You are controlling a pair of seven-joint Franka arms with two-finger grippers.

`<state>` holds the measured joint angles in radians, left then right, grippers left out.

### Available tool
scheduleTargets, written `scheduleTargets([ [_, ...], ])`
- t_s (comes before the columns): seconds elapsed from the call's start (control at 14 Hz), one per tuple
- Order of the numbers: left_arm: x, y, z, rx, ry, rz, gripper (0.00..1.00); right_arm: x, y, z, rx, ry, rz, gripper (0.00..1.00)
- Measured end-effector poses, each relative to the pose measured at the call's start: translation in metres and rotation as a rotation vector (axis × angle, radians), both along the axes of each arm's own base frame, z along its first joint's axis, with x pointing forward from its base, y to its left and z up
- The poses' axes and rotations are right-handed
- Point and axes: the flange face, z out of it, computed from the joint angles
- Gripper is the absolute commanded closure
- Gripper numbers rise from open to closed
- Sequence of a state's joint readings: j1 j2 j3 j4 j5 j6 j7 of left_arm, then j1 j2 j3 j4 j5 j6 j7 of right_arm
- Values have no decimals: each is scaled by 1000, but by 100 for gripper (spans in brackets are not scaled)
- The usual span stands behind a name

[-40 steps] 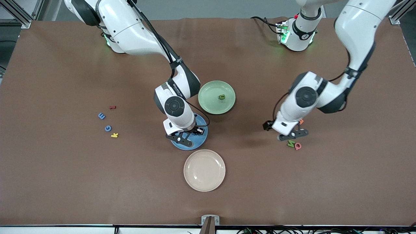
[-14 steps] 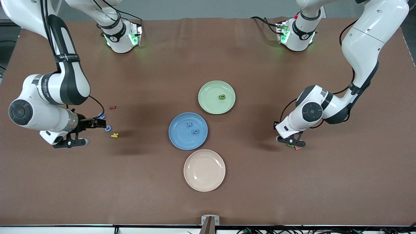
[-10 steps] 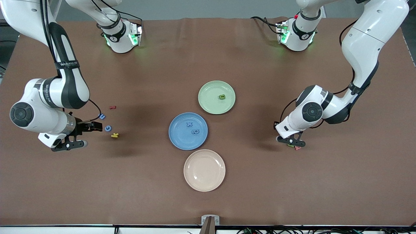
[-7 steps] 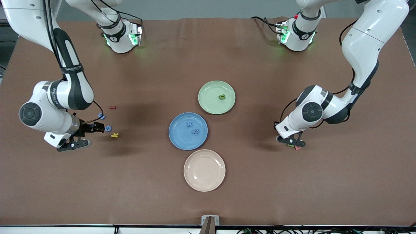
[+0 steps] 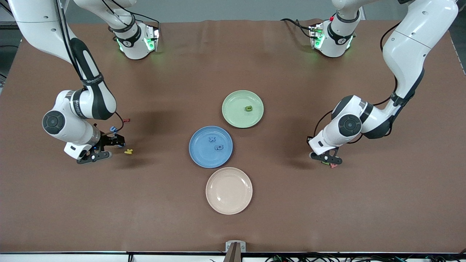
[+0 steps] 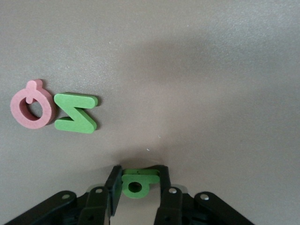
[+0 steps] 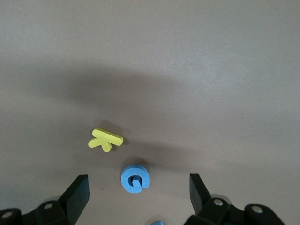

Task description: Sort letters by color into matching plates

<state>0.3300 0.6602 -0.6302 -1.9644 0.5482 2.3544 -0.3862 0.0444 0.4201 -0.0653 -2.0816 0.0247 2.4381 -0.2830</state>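
Observation:
My left gripper [image 6: 138, 182] is down at the table toward the left arm's end [image 5: 326, 158], its fingers pressed on both ends of a small green letter [image 6: 137, 183] that lies flat. A green N [image 6: 75, 113] lies beside it. My right gripper [image 7: 138, 187] hangs open low over a blue G [image 7: 135, 178], with wide gaps either side. Another blue letter [image 5: 113, 128] lies close by. The blue plate [image 5: 202, 153] holds two blue letters [image 5: 218, 147]. One green letter [image 5: 248, 108] lies in the green plate [image 5: 235, 109].
A pink letter [image 6: 32, 105] touches the green N. A yellow letter [image 7: 106, 139] lies just past the blue G, and a red one [image 5: 126, 119] a little farther from the front camera. A beige plate [image 5: 229, 190] sits nearest the front camera.
My right arm has left the blue plate, swung out to its own end of the table and come in over the blue G. My left gripper has closed in on the green letter.

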Motion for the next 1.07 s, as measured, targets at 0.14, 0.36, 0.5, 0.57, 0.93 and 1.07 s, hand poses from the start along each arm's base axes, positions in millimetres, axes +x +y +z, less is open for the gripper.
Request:
scheduleTargets([
  [0.14, 2, -2, 3, -3, -7, 3, 90, -6, 1, -15, -1, 2, 3, 17],
  [0.36, 2, -24, 21, -23, -32, 21, 90, -10, 3, -32, -2, 1, 6, 24],
  [0.5, -3, -47, 34, -38, -43, 37, 90, -12, 3, -40, -2, 8, 7, 28],
  [0.57, -6, -58, 40, -47, -47, 51, 91, -13, 3, -43, -2, 12, 7, 29],
  [0.93, -28, -109, 63, -66, -34, 117, 92, -19, 3, -48, -2, 25, 7, 33],
  [1.07, -31, -124, 77, -66, -33, 139, 92, -20, 3, -48, -3, 25, 7, 39],
])
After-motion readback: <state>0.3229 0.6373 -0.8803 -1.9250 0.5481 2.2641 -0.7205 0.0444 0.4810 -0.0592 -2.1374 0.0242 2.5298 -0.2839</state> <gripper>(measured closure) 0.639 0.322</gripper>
